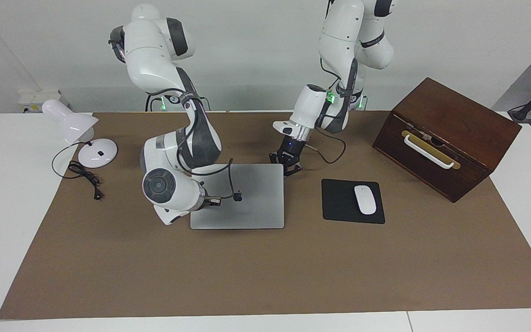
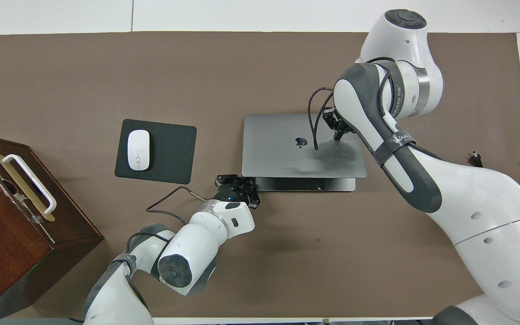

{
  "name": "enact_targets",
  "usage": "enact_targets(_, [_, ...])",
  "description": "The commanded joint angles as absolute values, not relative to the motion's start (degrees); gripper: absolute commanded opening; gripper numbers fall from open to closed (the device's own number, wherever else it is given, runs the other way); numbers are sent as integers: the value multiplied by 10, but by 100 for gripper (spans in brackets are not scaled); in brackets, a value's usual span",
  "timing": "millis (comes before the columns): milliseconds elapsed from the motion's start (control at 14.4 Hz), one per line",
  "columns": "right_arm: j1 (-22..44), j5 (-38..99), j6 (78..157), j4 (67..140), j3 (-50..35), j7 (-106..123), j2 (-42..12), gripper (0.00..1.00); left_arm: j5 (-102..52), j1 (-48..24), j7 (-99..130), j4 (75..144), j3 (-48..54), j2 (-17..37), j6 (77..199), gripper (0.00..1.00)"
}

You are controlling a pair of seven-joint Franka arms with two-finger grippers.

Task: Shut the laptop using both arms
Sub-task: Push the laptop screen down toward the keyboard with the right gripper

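Note:
The silver-grey laptop (image 1: 247, 198) (image 2: 287, 151) lies on the brown mat with its lid lowered almost flat, apple logo up. In the overhead view a thin strip of the base still shows under the lid's edge nearest the robots. My right gripper (image 1: 212, 201) (image 2: 339, 131) is shut and presses its tips on the lid, beside the logo toward the right arm's end. My left gripper (image 1: 288, 168) (image 2: 237, 184) is shut and sits low at the base's robot-side corner toward the left arm's end, holding nothing.
A black mouse pad (image 1: 339, 203) (image 2: 169, 149) with a white mouse (image 1: 365, 199) (image 2: 138, 149) lies beside the laptop. A dark wooden box (image 1: 450, 133) (image 2: 11, 234) with a white handle stands at the left arm's end. A white desk lamp (image 1: 74, 127) and its cord sit at the right arm's end.

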State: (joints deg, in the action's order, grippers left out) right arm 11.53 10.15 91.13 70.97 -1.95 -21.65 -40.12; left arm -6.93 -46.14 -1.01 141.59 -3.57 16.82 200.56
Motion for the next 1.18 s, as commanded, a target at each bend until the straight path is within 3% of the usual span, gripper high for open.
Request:
enact_targets(0, [108,103,895,721,-25,-224,-394,0,-71,-454,-24,1426,-44,208,2006,0])
enact_targets(1110, [119,104,858,755,-26,-226,-380,0,-71,-454,-23,1426,-44,208,2006,0])
